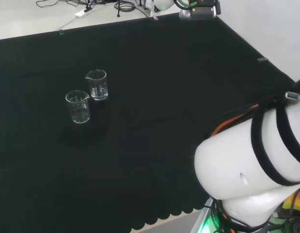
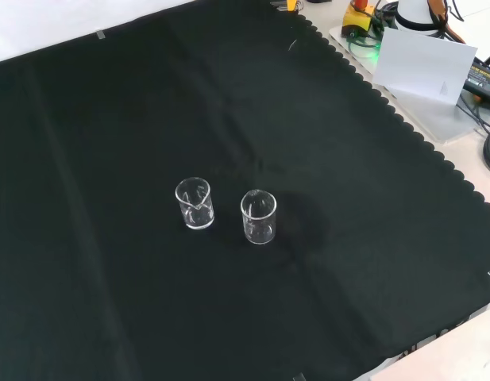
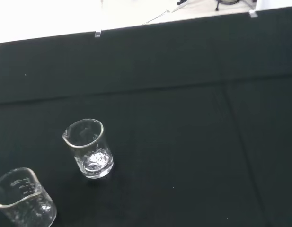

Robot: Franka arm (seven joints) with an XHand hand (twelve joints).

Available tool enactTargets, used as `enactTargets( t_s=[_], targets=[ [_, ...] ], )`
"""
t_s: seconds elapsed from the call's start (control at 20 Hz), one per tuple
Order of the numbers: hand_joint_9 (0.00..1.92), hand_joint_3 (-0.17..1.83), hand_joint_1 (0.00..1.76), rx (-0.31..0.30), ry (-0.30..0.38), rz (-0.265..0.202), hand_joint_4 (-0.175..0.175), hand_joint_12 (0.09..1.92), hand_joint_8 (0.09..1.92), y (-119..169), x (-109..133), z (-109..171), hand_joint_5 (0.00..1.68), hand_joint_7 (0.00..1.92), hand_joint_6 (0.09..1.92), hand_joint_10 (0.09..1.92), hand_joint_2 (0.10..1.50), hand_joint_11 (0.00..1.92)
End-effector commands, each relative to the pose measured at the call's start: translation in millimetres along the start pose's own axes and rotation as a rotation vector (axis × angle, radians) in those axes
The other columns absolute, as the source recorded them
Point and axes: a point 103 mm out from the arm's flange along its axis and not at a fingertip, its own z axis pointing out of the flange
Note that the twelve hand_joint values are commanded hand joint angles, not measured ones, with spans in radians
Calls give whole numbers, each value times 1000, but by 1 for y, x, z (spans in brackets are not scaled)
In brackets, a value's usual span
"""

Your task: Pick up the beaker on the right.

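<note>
We see our white arm link [image 1: 252, 170] at the head view's lower right; two beakers [image 1: 97, 84] [image 1: 78, 107] stand upright left of centre; we cannot tell the hand's state.

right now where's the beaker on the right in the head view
In the head view the right beaker stands upright on the black cloth, left of centre, just right of and behind the other beaker. In the front view it is the left one.
</note>
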Motion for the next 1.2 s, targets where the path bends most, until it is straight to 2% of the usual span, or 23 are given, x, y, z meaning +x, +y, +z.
enactTargets(
  t_s=[0.05,0.35,0.55,0.75,0.8,0.85,0.95,1.2],
  targets=[
    [309,612,810,-35,65,-62,-43,1262,627,91,-31,48,343,220,87,684,781,0],
    [369,682,845,-27,160,-115,-45,1276,641,134,-17,86,357,259,87,688,719,0],
    [424,725,877,-21,175,-164,-46,1309,649,153,-11,118,390,308,87,679,670,0],
    [438,749,896,16,218,-195,-47,1325,654,162,-6,144,430,343,87,672,648,0],
    [440,752,897,38,228,-196,-47,1327,654,166,5,152,433,347,87,671,646,0],
    [440,753,897,63,248,-201,-47,1329,654,168,7,157,436,349,87,670,643,0],
    [423,760,896,75,284,-216,-47,1324,650,170,7,166,441,346,87,663,634,0],
    [374,783,890,121,308,-242,-46,1280,625,177,10,184,413,294,87,651,598,0]
  ],
)
